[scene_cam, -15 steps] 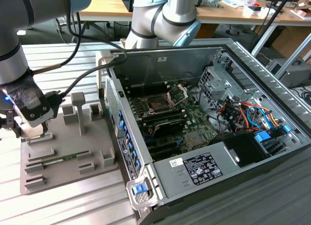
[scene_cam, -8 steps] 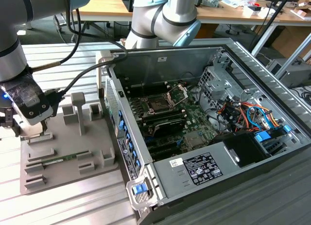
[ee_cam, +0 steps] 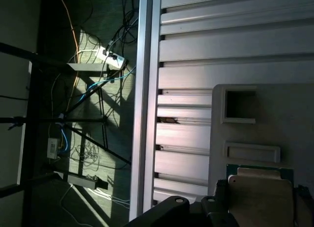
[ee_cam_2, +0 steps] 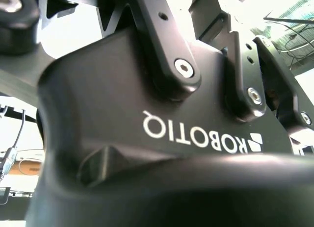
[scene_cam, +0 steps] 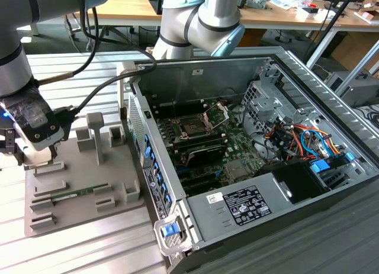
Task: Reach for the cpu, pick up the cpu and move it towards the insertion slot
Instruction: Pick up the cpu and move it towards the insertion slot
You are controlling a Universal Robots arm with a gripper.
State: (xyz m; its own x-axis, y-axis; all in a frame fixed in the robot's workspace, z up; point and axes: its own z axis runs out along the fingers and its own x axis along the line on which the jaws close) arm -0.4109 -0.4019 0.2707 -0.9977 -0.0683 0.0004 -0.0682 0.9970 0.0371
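Observation:
The cpu (ee_cam: 257, 190), a pale beige square chip with a green edge, lies in a recess of the grey tray (ee_cam: 274, 114) in the first wrist view. Dark parts of my gripper (ee_cam: 216, 207) stand close on either side of it. In the exterior view my gripper (scene_cam: 21, 154) hangs low over the tray's (scene_cam: 77, 185) far corner, at that view's left. Its black body (ee_cam_2: 162, 138) shows up close in the second wrist view. The insertion slot (scene_cam: 193, 128) is a dark square socket on the motherboard inside the open computer case, with its metal bracket (scene_cam: 217, 113) hinged up.
A thin green memory stick (scene_cam: 71, 195) lies in the tray, and grey posts (scene_cam: 95, 135) rise from it. The case wall (scene_cam: 151, 167) stands between tray and motherboard. Cables (scene_cam: 296, 138) and a drive cage (scene_cam: 260, 99) crowd the case's right. The ribbed table's edge (ee_cam: 144, 114) drops to the floor.

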